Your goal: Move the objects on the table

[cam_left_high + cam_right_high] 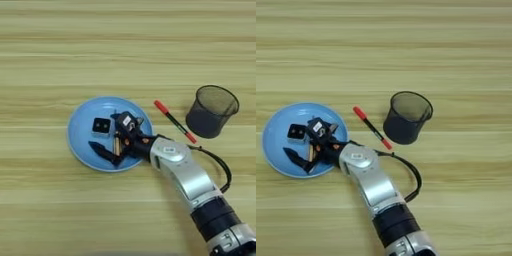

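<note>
In the left eye view, your right gripper (111, 146) hangs over the round blue plate (80, 144) with its two black fingers spread apart, holding nothing. The small black square block with white rim (102, 125) lies on the plate just beside them.

In the right eye view, the slim pen with red ends and black middle (372, 128) lies on the light tan wood-grain table (456, 65), between the plate and the upright black wire-mesh round cup (406, 117).

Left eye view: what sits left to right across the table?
Blue plate, small black square block lying in it → right gripper over the plate → red-ended pen → black mesh cup.
</note>
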